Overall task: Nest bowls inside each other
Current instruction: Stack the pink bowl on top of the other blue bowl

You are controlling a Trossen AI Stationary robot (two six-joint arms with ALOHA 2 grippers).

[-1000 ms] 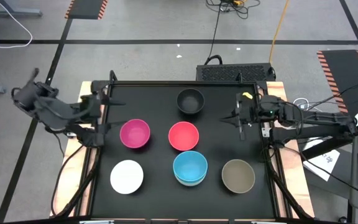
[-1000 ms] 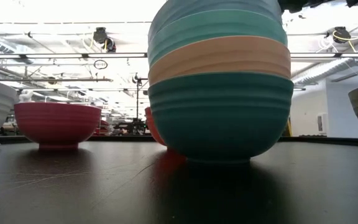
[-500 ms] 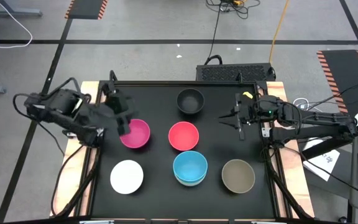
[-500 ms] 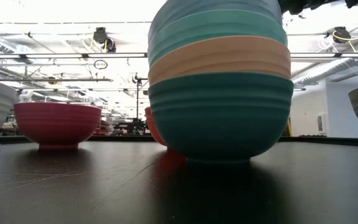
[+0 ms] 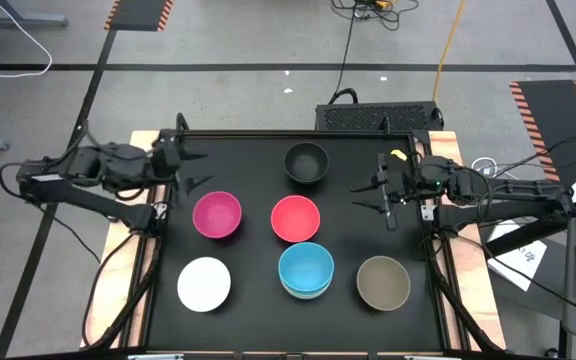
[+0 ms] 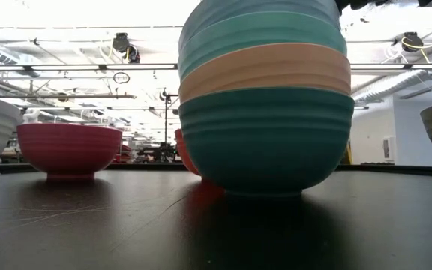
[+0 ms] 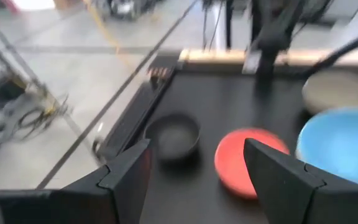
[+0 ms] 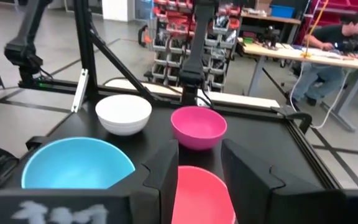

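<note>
Six bowl spots show on the black table. A black bowl (image 5: 306,162) sits at the far middle, with a magenta bowl (image 5: 217,214) and a red bowl (image 5: 295,218) mid-table. A white bowl (image 5: 204,283), a nested stack topped by a cyan bowl (image 5: 305,270) and a taupe bowl (image 5: 383,282) stand near the front. In the low view the stack (image 6: 265,97) shows cyan, green, peach and teal walls. My left gripper (image 5: 195,170) hovers open at the far left, beyond the magenta bowl. My right gripper (image 5: 384,195) hovers open at the right, beside the red bowl. Both are empty.
The table's raised frame (image 5: 268,134) runs round the black top. A black box (image 5: 378,116) and cables lie beyond the far edge. In the right wrist view a person (image 8: 347,28) sits at a desk well beyond the table.
My left arm swung out over the magenta bowl's left rim, then drew back toward the table's far left corner, its gripper staying open. My right gripper stayed in place and opened its fingers. No bowl moved.
</note>
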